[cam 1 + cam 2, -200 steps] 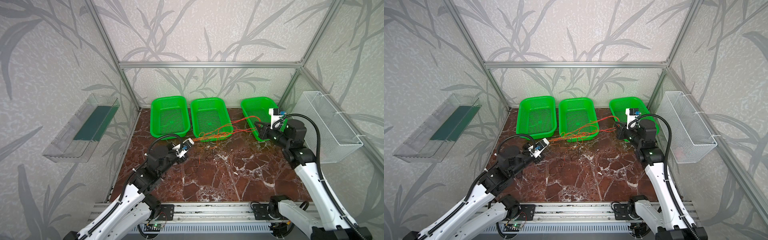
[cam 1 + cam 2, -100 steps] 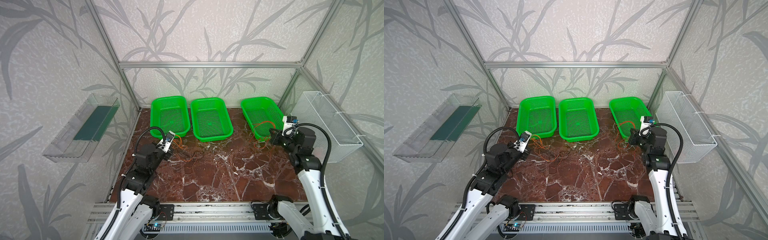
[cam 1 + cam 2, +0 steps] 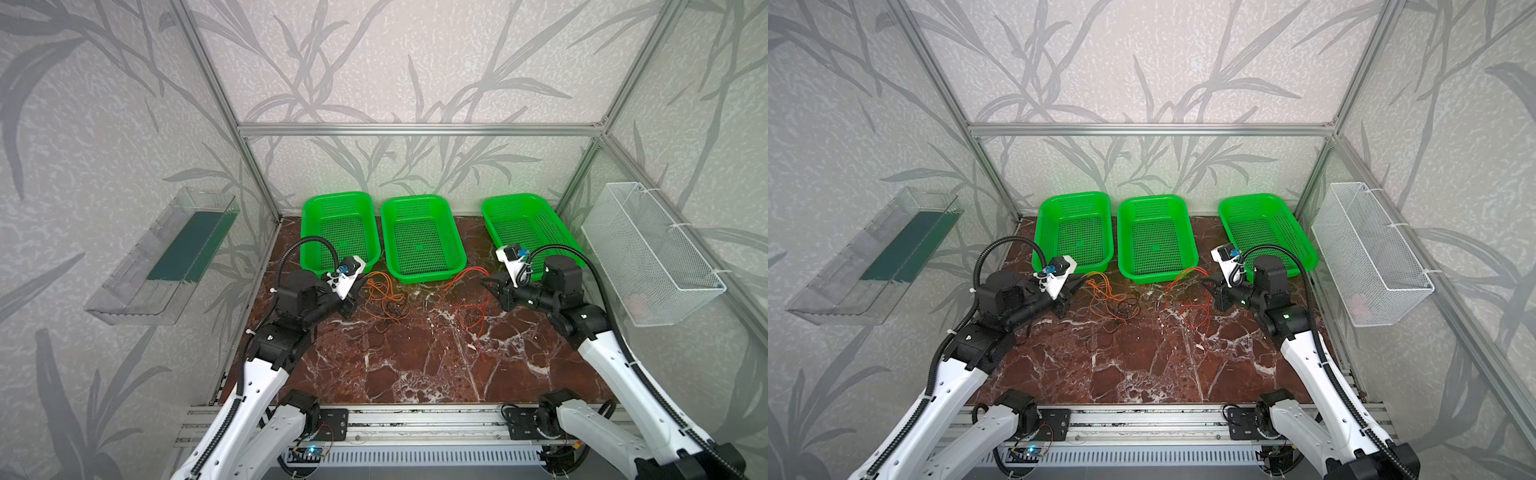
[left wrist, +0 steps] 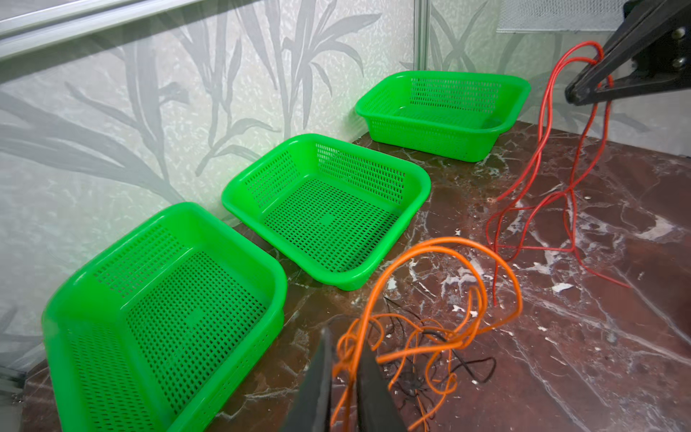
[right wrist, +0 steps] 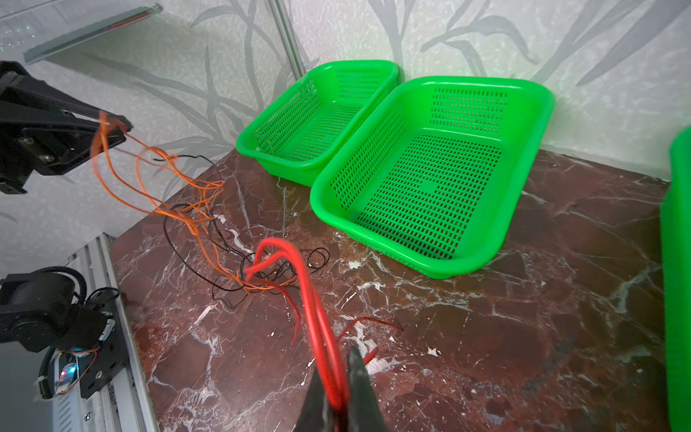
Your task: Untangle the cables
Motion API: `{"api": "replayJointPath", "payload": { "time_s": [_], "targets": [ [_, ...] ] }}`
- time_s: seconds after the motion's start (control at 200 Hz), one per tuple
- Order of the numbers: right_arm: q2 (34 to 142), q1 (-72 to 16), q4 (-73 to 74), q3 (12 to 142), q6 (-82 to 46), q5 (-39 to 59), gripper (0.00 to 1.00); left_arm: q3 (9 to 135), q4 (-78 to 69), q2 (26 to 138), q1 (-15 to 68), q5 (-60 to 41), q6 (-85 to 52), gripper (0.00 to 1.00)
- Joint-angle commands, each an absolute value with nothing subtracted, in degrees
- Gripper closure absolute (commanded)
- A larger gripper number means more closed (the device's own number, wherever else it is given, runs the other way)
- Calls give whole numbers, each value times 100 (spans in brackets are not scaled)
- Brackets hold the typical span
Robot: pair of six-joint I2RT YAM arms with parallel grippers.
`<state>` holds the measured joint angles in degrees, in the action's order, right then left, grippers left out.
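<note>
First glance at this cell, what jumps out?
Three bright green baskets sit in a row along the back wall. In front of them, above the dark marble table, the right end effector is shut on red cables. Orange cables pass between the fingers of the left end effector.

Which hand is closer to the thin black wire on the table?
Left. The left hand is just beside the black wire; the right hand is farther off, holding red wires.

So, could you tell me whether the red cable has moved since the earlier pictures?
Yes: the red cable has left the right green basket; it hangs from the right gripper, nearer the middle green basket.
</note>
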<state>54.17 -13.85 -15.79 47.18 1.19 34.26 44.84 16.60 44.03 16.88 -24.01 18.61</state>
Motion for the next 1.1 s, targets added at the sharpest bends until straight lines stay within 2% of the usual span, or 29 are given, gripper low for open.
{"api": "replayJointPath", "payload": {
  "time_s": [0.0, 0.095, 0.18, 0.235, 0.44, 0.635, 0.945, 1.094],
  "targets": [
    [5470, -1530, -1435, 4792, 238, 3610, 100, 4362, 1989, 4329, 1722, -2554, 1793, 58],
    [5567, -1676, -1380, 4833, 304, 3657, 100, 4304, 1807, 4343, 1794, -2595, 1622, 36],
    [5629, -1739, -1387, 4869, 320, 3518, 100, 4411, 1892, 4487, 2031, -2343, 1770, 26],
    [5634, -1756, -1353, 4886, 317, 3498, 100, 4495, 1939, 4582, 2244, -2151, 1909, 24],
    [5669, -1802, -1217, 4920, 253, 3599, 100, 4806, 1248, 5275, 3290, -2342, 1861, 31],
    [5722, -1828, -1214, 4966, 231, 3662, 100, 5103, 833, 6196, 3934, -2340, 2296, 38],
    [5757, -1854, -1210, 4999, 246, 3878, 100, 5602, 560, 7190, 4079, -2162, 2850, 45],
    [5748, -1863, -1210, 5001, 268, 3946, 100, 5823, 590, 7566, 4078, -2136, 3047, 56]
  ]
}}
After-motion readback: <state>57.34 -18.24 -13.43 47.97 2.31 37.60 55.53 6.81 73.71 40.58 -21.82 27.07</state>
